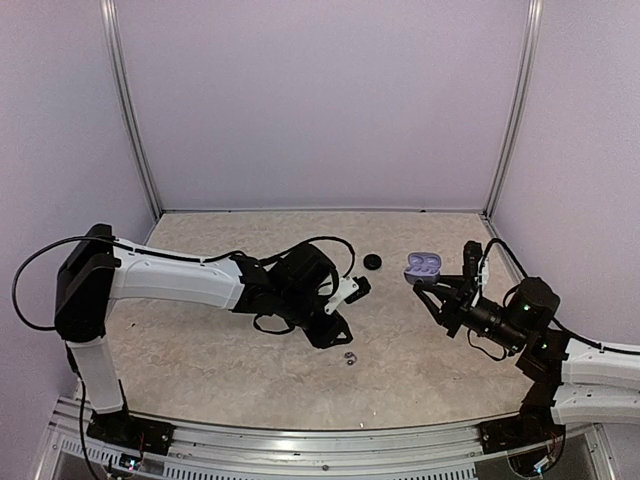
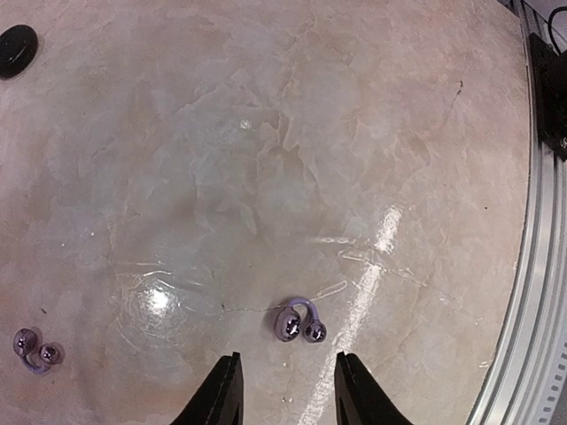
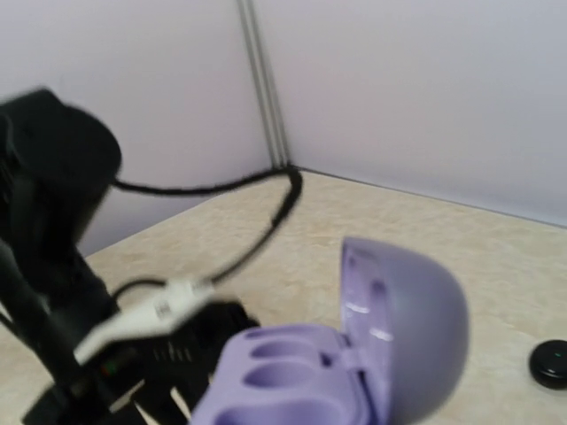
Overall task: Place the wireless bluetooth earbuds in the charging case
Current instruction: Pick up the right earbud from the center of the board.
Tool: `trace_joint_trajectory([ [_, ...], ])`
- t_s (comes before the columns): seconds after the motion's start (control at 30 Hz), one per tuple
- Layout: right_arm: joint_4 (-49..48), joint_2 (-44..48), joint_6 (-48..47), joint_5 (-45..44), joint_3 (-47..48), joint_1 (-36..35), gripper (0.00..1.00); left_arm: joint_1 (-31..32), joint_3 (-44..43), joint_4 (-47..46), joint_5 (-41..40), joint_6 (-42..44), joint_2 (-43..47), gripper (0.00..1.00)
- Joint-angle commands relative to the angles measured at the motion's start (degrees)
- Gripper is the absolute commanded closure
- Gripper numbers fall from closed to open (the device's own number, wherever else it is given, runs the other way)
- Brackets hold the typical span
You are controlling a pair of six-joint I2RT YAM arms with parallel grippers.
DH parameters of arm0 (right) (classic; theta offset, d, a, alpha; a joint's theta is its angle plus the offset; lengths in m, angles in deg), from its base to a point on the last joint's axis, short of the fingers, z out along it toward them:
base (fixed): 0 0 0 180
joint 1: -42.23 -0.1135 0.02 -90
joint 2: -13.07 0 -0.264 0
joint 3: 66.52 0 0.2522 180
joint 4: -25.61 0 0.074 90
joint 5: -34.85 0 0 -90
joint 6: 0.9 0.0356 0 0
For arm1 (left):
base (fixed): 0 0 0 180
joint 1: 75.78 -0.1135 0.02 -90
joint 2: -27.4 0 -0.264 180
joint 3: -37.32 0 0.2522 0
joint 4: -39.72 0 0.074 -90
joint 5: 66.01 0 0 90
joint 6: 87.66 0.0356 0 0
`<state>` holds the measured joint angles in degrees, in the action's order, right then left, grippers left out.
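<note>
A purple clip earbud with two silvery rounded ends lies on the table just ahead of my left gripper, which hangs open above it, the earbud centred on the gap. A second earbud of the same kind lies further left. From the top view an earbud shows as a speck below the left gripper. The purple charging case has its lid open, with empty wells. My right gripper holds the case above the table; its fingers are out of its wrist view.
A black round puck lies left of the case, and it also shows in the left wrist view and the right wrist view. The metal rail of the table's near edge runs to the right of the left gripper.
</note>
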<state>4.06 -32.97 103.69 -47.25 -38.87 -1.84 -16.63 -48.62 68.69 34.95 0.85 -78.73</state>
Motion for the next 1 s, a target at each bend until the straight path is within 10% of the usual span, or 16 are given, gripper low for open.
trace_joint_trajectory([
  [0.0, 6.69, 4.41, 0.88, -2.15, -0.84, 1.11, 1.00, 0.80, -5.69, 6.60, 0.69, 3.11, -5.01, 0.64],
  [0.47, 11.93, 10.68, 0.62, -3.37, -0.64, 1.55, 0.99, 3.77, -14.82, 16.03, -2.38, 6.54, -14.00, 0.39],
  [0.97, 13.16, 12.02, 0.01, -4.15, -0.58, 1.80, 0.99, 4.73, -22.27, 22.46, -7.62, 10.24, -21.07, 0.54],
])
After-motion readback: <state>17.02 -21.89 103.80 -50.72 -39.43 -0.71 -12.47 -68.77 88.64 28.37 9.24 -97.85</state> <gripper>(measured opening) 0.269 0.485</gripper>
